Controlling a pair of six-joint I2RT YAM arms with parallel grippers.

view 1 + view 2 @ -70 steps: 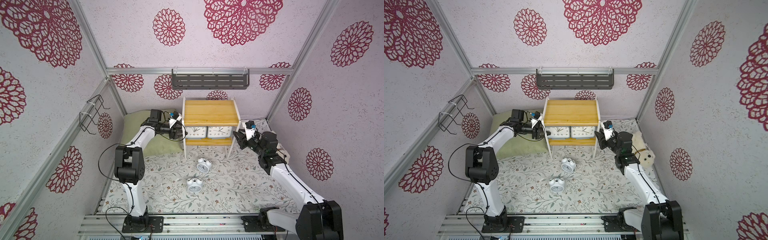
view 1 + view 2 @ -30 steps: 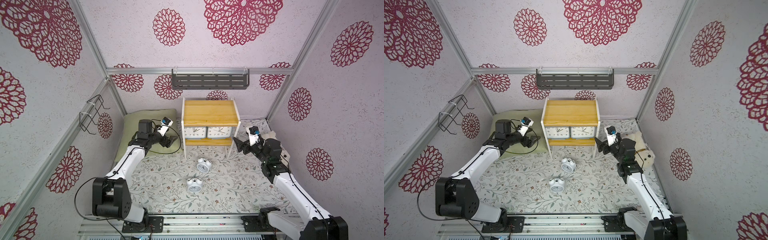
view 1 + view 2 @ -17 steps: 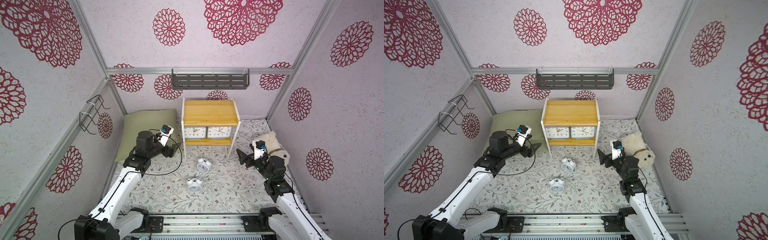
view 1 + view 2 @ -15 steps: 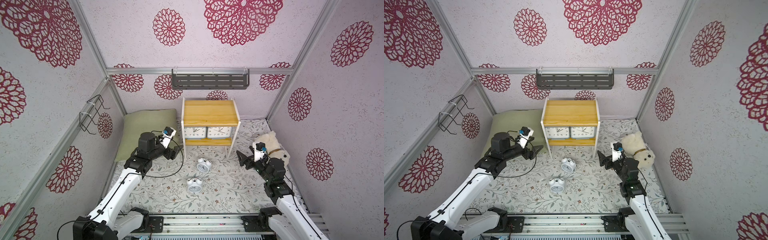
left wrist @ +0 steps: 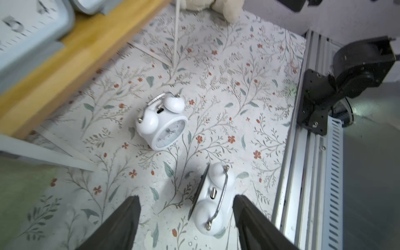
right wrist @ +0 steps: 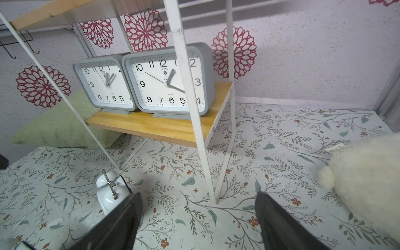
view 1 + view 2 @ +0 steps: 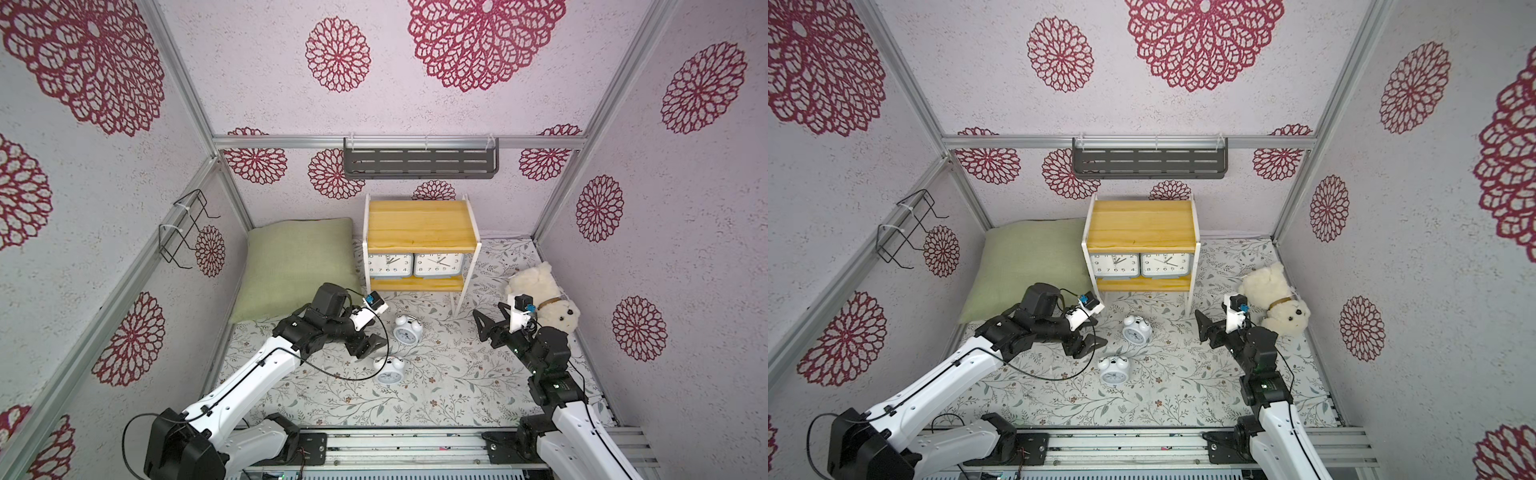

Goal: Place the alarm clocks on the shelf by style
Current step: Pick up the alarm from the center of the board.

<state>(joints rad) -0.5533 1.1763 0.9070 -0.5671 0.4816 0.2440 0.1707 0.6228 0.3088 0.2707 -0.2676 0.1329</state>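
I'm reading "QUARTZ" under the hands of the right grey square clock point(image 6: 166, 80); the tiny line above its star is too small to read. It's sitting touching the left grey square clock point(image 6: 104, 84) on the lower board of the shelf point(image 7: 419, 224). The left gripper point(image 7: 370, 345) is hanging wide open and empty, just beside the near round bell clock point(image 7: 388, 370). The far round bell clock point(image 7: 408, 330) is sitting on the floor near the shelf. The right gripper point(image 7: 490, 322) is gaping, empty, right of the shelf legs.

White arm links point(image 7: 266, 370), black joints point(image 7: 320, 328), looping black cable point(image 7: 353, 379), blue-capped wrist cameras point(image 7: 376, 305)
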